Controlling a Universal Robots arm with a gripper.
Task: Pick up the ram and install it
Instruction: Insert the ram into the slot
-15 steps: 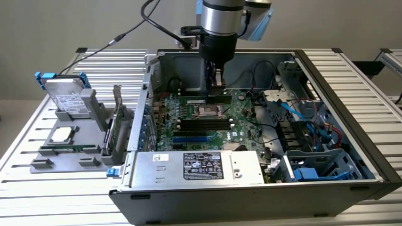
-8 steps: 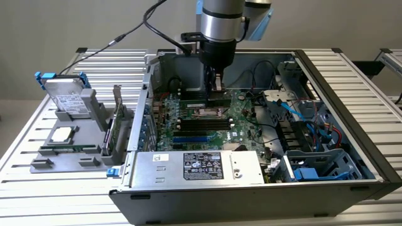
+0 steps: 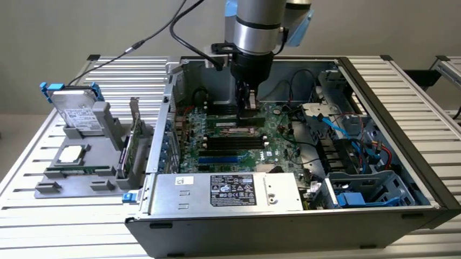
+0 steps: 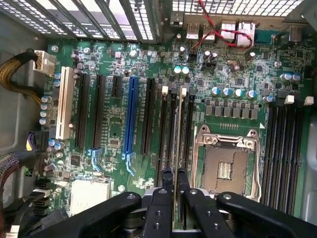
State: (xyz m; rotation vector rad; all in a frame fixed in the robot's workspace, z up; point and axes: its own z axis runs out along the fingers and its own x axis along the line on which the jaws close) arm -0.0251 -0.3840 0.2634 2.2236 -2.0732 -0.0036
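An open desktop computer case lies on its side on the ribbed metal tabletop, and the arm reaches down into it. The pincer is closed on the ram, which the wrist view shows edge-on as a thin strip clamped between the two inner black fingers. The stick lines up with the group of long black memory slots just beside the processor socket. Whether its lower edge already sits in a slot or hangs just above cannot be told.

Inside the case, the green motherboard covers the floor. It carries a blue expansion slot, a white slot and a second bank of black memory slots on the far side of the socket. A silver power supply with a black label fills the near end of the case. A grey drive cage with blue cables and a blue connector sits in the corner at the exterior view's right.

Outside the case, at the exterior view's left, a grey holder stands on the tabletop. It keeps a hard drive propped upright, a square silver processor lying flat in a recess, and a green expansion card standing on edge next to the case wall.
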